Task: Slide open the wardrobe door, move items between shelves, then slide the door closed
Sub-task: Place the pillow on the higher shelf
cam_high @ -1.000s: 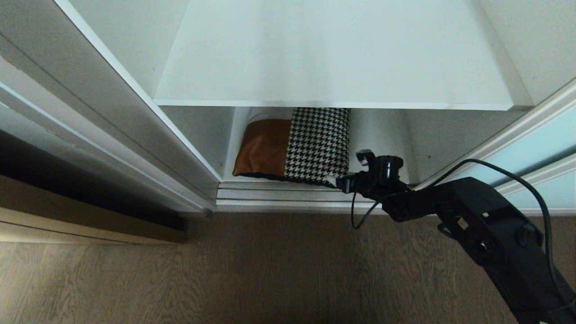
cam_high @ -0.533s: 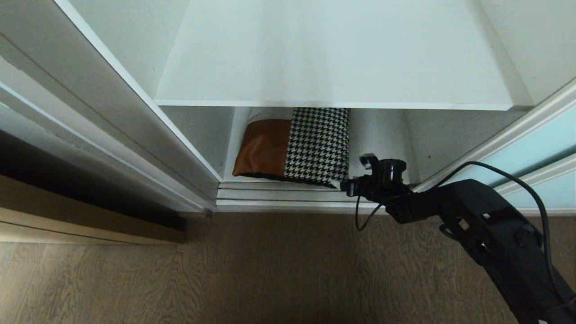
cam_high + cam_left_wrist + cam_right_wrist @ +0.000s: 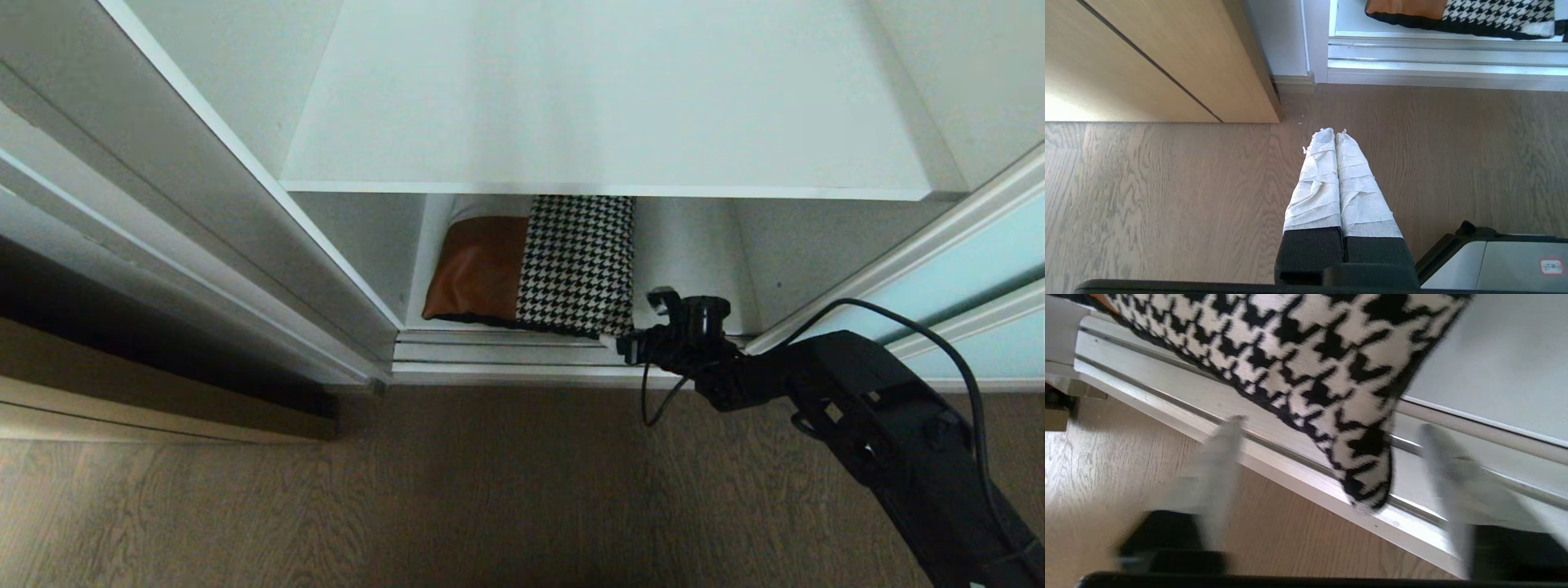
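At the front edge of the bottom shelf (image 3: 694, 245) lies the pillow (image 3: 535, 269), one corner overhanging the door track (image 3: 1290, 449). Right gripper (image 3: 1331, 486) straddles that corner, jaws spread and touching nothing. Soft and light, it should pinch easily there. Left gripper (image 3: 1336, 136) hangs closed over the floor (image 3: 1167, 196).

The patchwork pillow (image 3: 535, 265) lies on the wardrobe's white bottom shelf (image 3: 694, 245), under the bare upper shelf (image 3: 604, 106)
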### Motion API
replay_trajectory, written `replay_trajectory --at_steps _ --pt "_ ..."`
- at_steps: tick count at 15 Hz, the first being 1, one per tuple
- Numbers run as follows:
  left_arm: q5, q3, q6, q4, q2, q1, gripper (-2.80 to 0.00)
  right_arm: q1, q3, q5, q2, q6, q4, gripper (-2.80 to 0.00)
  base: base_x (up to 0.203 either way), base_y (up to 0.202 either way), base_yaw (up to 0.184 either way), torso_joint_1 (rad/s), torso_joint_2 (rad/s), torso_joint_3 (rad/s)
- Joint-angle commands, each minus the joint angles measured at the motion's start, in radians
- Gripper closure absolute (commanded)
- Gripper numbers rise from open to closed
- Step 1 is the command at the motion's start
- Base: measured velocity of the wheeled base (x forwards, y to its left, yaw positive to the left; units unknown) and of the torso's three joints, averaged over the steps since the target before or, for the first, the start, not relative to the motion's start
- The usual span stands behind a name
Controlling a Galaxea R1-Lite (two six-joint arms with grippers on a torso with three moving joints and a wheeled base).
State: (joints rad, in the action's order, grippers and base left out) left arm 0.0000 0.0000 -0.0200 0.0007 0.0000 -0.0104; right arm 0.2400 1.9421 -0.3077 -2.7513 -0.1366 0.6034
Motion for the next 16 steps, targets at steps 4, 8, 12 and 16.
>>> replay_trajectory --at_steps 4,8,12,16 --pt "0.000 0.000 0.000 0.001 0.002 0.000 0.00 0.001 0.003 -0.010 -0.001 -0.001 0.011 0.00 0.000 0.000 0.000 0.000 0.00 0.000" --pt "0.000 0.000 0.000 0.001 0.002 0.000 0.00 0.001 0.001 -0.010 -0.001 -0.001 0.036 0.00 0.000 0.000 0.000 0.000 0.00 0.000" --pt "0.000 0.000 0.000 -0.001 0.002 0.000 0.00 0.001 -0.002 -0.005 0.009 -0.008 0.050 0.00 0.000 0.000 0.000 0.000 0.00 0.000" --pt "0.000 0.000 0.000 0.001 0.002 0.000 0.00 -0.017 -0.077 0.016 0.072 -0.013 0.042 0.00 0.000 0.000 0.000 0.000 0.00 0.000"
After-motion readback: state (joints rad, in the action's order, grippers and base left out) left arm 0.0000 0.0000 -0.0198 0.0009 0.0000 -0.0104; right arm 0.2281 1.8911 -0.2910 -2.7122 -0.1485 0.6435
